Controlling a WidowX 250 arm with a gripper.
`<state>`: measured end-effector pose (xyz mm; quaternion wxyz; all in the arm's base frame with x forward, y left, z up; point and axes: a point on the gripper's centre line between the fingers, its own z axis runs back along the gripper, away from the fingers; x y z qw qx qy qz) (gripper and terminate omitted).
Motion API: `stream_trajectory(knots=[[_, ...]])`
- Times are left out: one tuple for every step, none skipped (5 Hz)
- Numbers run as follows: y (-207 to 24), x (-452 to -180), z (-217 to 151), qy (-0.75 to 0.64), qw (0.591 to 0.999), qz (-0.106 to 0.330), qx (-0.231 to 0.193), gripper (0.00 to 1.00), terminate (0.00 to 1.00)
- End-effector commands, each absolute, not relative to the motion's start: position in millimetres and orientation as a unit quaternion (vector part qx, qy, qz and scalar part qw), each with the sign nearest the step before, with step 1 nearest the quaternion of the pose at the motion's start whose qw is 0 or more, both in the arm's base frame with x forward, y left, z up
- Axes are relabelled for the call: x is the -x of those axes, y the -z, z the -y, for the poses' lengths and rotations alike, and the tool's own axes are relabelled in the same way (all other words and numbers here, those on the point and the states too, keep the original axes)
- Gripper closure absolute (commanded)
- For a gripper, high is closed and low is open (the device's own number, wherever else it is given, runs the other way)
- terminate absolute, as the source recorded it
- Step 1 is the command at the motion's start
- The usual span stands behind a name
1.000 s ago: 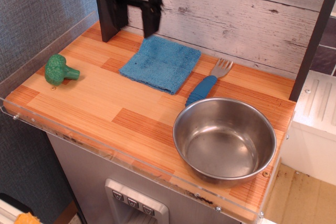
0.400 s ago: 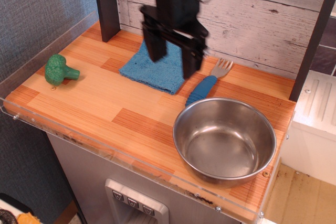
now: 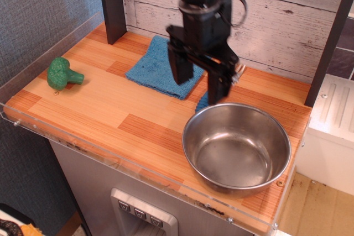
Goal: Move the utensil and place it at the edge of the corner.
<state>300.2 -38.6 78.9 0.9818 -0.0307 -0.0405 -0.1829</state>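
The large shiny steel bowl (image 3: 237, 147) stands upright on the striped wood countertop (image 3: 99, 103), near its front right corner (image 3: 271, 222) with the clear acrylic rim. My black gripper (image 3: 198, 84) hangs open and empty above the counter, just behind and left of the bowl's far rim. Its two fingers (image 3: 178, 66) point down and stand wide apart. It hides most of the fork behind it.
A blue cloth (image 3: 160, 67) lies at the back. The fork's tines (image 3: 239, 70) and a bit of its blue handle (image 3: 202, 102) show past the gripper. A green toy broccoli (image 3: 62, 73) sits at the left. A dark post (image 3: 112, 4) stands at the back left.
My gripper has moved right and toward the front, from the back left over the cloth to just behind the bowl. It stays open. The bowl has not moved.
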Motion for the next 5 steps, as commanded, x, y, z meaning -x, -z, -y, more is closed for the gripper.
stream_trajectory(knots=[[-56, -281, 57, 0.220, 0.975, 0.008, 0.035, 0.00, 0.00], [-41, -280, 55, 0.217, 0.976, -0.011, 0.029, 0.00, 0.00], [-34, -279, 52, 0.205, 0.978, -0.016, 0.015, 1.00, 0.00], [-34, -279, 51, 0.206, 0.978, -0.021, 0.010, 1.00, 0.00], [-42, -276, 51, 0.207, 0.978, -0.009, 0.016, 1.00, 0.00]])
